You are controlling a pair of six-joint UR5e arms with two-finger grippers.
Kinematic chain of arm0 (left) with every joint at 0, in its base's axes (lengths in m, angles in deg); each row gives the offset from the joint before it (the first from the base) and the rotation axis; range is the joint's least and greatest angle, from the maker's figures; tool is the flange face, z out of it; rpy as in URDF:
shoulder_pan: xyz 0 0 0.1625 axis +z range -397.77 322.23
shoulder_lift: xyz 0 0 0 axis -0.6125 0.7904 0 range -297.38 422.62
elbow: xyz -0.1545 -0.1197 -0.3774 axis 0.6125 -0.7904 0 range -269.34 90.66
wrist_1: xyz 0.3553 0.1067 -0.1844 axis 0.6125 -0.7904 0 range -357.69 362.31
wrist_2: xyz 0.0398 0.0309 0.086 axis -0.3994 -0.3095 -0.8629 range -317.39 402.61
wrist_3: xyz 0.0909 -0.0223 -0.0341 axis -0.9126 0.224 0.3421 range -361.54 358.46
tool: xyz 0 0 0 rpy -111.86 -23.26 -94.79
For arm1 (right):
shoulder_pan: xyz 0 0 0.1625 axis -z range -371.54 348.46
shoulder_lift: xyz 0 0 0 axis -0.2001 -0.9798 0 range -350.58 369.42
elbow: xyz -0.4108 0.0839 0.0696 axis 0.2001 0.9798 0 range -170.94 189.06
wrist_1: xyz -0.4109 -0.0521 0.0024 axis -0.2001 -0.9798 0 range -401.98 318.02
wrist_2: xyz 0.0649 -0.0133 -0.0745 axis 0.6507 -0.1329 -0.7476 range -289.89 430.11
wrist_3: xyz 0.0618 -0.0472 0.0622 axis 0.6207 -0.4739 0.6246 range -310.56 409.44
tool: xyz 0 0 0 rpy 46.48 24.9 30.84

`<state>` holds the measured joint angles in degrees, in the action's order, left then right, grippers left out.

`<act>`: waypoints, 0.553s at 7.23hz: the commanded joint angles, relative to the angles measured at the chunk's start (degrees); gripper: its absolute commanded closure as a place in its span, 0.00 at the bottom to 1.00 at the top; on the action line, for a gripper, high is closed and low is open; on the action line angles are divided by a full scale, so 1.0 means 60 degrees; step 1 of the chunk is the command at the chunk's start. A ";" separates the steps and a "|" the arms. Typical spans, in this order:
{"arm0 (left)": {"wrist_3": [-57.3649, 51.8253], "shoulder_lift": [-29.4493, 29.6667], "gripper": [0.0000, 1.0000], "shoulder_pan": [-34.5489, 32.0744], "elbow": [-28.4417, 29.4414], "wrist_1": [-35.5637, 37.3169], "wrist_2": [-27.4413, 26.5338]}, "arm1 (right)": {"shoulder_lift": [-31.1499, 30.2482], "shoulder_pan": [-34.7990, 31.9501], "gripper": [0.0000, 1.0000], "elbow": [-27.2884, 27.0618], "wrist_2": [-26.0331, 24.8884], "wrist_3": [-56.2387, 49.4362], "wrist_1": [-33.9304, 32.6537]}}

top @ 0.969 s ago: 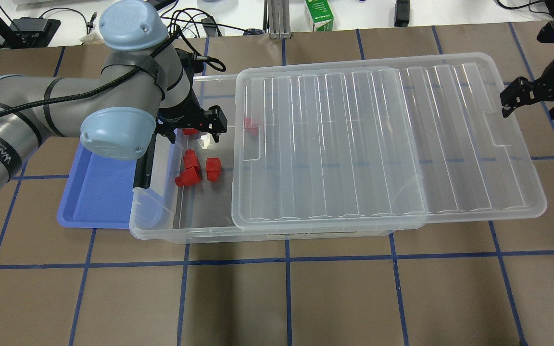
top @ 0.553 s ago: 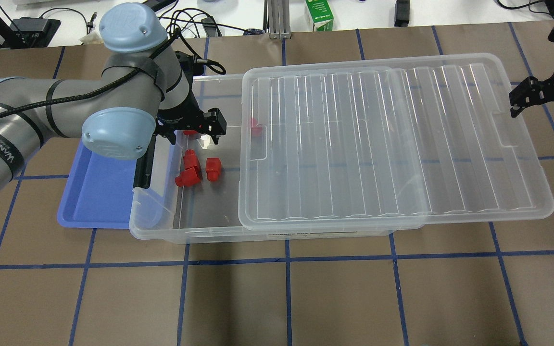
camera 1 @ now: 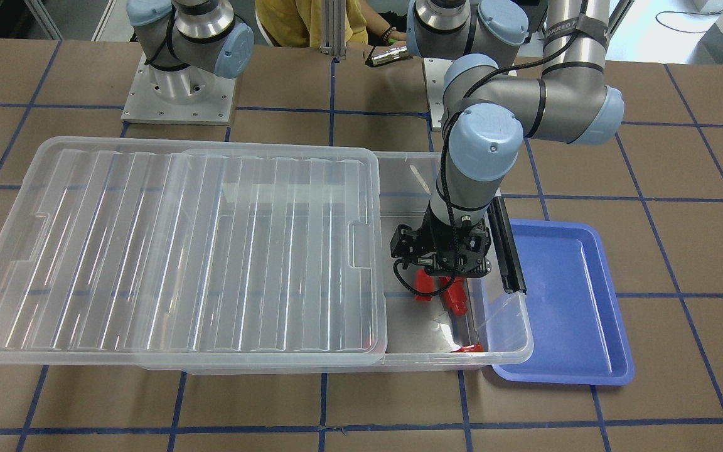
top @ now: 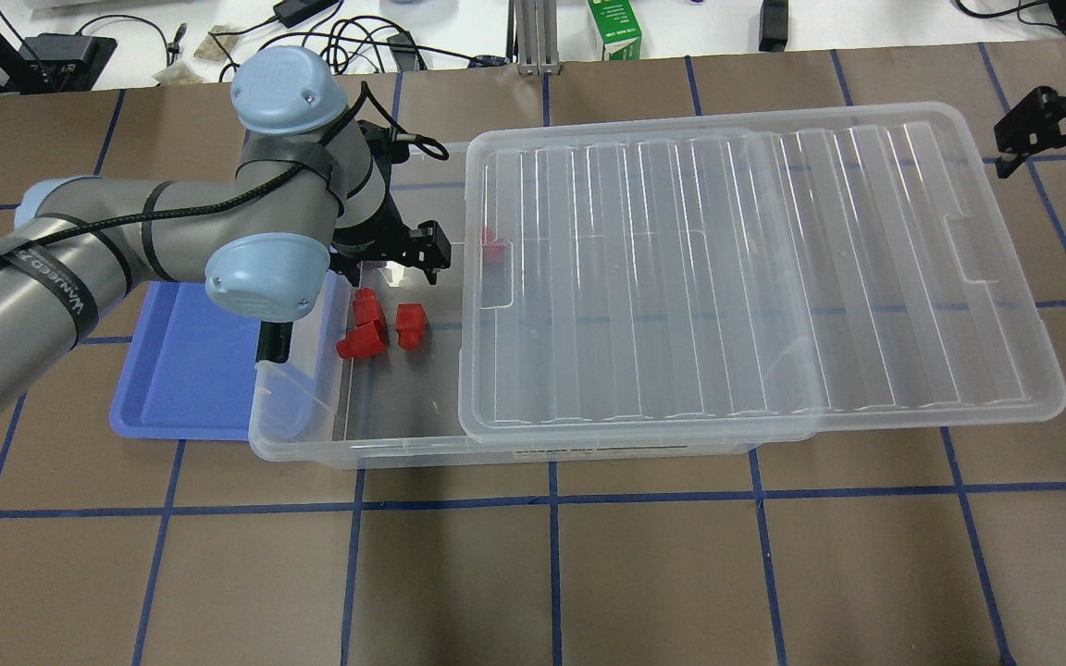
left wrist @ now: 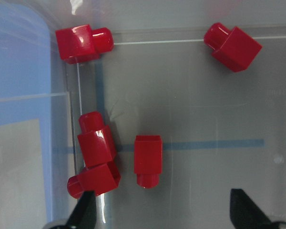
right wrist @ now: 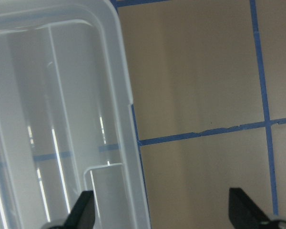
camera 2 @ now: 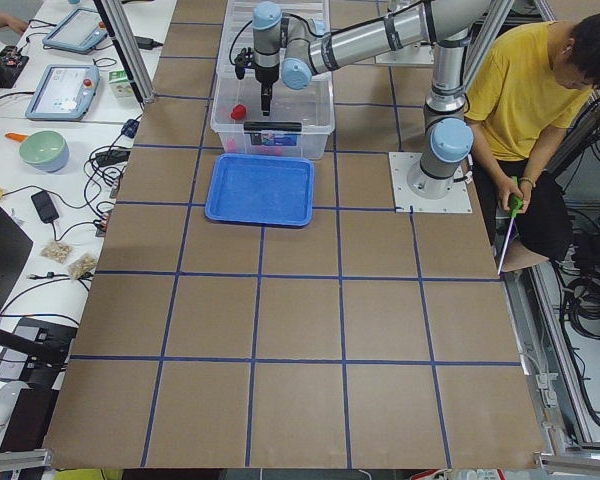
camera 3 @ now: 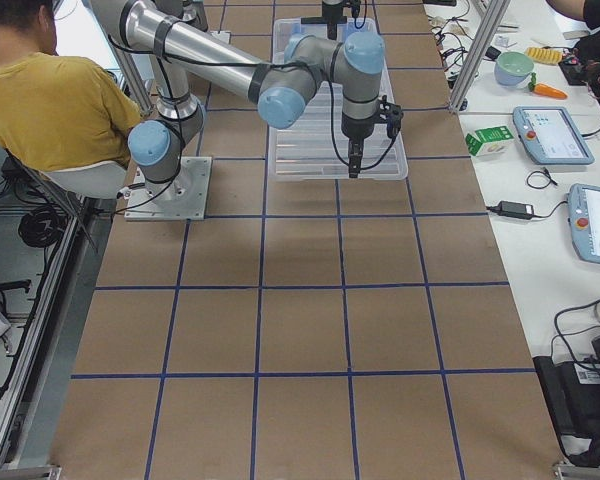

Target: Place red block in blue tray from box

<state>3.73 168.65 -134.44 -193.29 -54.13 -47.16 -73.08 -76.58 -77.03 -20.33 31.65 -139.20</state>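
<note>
The clear box (top: 297, 435) has its ribbed lid (top: 755, 268) slid to the right, so its left end is uncovered. Several red blocks lie on its floor. In the left wrist view one (left wrist: 148, 160) is at the middle, two (left wrist: 96, 143) touch at the left, one (left wrist: 83, 43) is by the wall and one (left wrist: 231, 45) is at the upper right. My left gripper (top: 394, 257) hovers open and empty over that uncovered end. The blue tray (top: 181, 370) lies empty against the box's left end. My right gripper (top: 1060, 129) is open and empty, beyond the lid's far right corner.
The box's black bar latch (camera 1: 506, 251) stands along the end by the tray. The lid overhangs the box on the right side of the overhead view. A green carton (top: 614, 28) and cables lie behind the table. A person in yellow (camera 2: 525, 90) sits beside the robot's base.
The lid slid a little to the right. My right gripper then rose. My left arm came down over the box's uncovered end.
</note>
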 commanded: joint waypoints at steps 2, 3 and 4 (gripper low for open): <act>-0.0451 0.0317 0.00 0.0071 -0.0458 0.0955 -0.0009 | -0.0149 -0.0117 0.00 0.3005 -0.0057 0.0442 0.4066; -0.0497 0.0361 0.00 0.0071 -0.0545 0.1129 0.0005 | -0.0368 -0.0393 0.00 0.2953 -0.0159 0.0561 0.4147; -0.0498 0.0448 0.00 0.0071 -0.0691 0.1450 0.0005 | -0.0414 -0.0744 0.00 0.2619 -0.0392 0.0751 0.4002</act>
<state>1.08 170.81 -134.05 -196.55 -47.31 -47.15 -74.87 -78.91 -60.51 -21.42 34.83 -115.78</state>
